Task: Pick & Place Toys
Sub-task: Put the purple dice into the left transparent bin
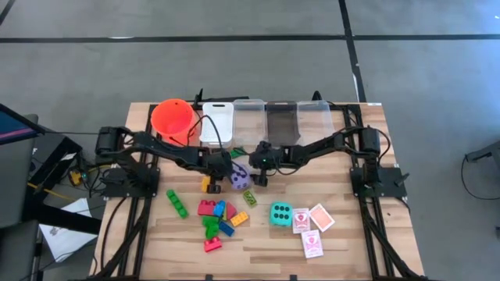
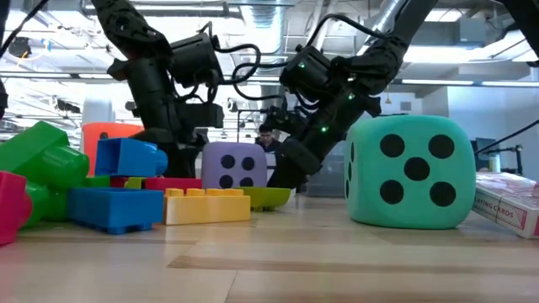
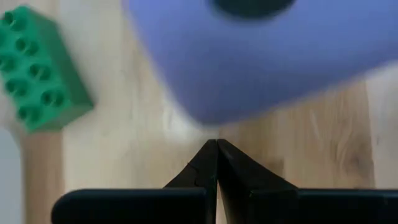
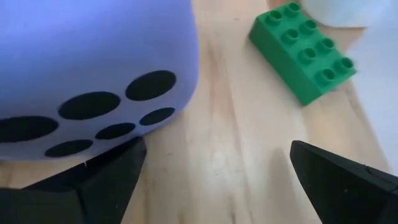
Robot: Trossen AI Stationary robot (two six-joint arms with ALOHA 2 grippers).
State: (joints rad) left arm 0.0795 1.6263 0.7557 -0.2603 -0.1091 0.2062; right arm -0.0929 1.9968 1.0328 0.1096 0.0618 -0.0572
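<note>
The purple die (image 1: 238,179) rests on the wooden table between my two grippers. My left gripper (image 3: 216,144) is shut and points steeply down, its tips just short of the die's (image 3: 267,56) near lower edge. My right gripper (image 4: 214,152) is open on the die's other side, one finger (image 4: 109,177) right by the die's dotted face (image 4: 93,81). A green brick (image 4: 305,50) lies flat just beyond the die. Further bricks (image 1: 219,218), a teal die (image 1: 281,213) and playing cards (image 1: 312,228) lie nearer the front edge. My right gripper has one finger (image 4: 124,162) right at the lower edge of the purple die's dotted face (image 4: 112,134), coming slanting down from the table's right. I cannot tell whether it touches. The die sits flat on the table.
An orange bucket (image 1: 173,119), a white bin (image 1: 217,122) and clear bins (image 1: 281,119) stand in a row along the far edge. A yellow brick (image 1: 207,185) lies by my left arm. Bare wood shows at the table's front left (image 1: 156,250).
</note>
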